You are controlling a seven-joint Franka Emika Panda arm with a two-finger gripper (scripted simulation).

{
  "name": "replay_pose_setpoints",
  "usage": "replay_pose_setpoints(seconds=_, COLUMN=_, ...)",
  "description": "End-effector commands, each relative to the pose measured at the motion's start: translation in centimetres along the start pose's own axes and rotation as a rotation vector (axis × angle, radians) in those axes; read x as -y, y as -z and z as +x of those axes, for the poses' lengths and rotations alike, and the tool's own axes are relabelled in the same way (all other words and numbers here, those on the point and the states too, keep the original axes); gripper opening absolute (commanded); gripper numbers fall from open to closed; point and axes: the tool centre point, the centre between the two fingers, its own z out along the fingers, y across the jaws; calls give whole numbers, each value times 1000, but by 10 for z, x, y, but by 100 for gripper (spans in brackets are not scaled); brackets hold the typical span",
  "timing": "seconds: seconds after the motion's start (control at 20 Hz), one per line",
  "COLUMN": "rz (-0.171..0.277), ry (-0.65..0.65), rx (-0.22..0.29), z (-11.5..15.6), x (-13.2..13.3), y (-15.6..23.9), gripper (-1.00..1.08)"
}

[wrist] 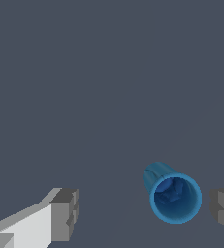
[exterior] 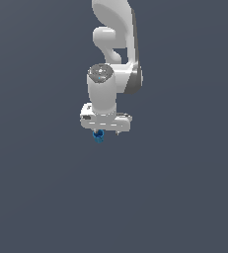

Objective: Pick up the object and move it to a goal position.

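Note:
The object is a small bright blue piece that looks like a short hollow cup standing upright, its opening facing the wrist camera. It sits on the plain grey floor between my two fingers, much nearer one grey pad than the other, with a gap on both sides. My gripper is open and holds nothing. In the exterior view the white gripper hangs straight down, and the object shows just below the hand, toward that view's left.
A uniform dark grey floor surrounds the arm in both views. No other object, container or edge shows. No goal marker is visible.

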Motion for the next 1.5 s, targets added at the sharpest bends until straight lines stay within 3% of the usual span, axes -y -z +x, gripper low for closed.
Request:
replay_pose_setpoints(seconds=0.0, rz=-2, ry=-47, rx=-4, z=-8, x=-13, y=-13, gripper=100)
replay_pose_setpoints(seconds=0.55, rz=-9, ry=-191, rx=-19, z=-38, x=-51, y=-48, gripper=100)
replay_pose_setpoints(seconds=1.0, rz=-10, ry=-198, rx=-19, z=-40, x=-53, y=-55, gripper=100)
replay_pose_setpoints(seconds=1.45, rz=-10, ry=-202, rx=-20, z=-41, x=-55, y=-93, gripper=100)
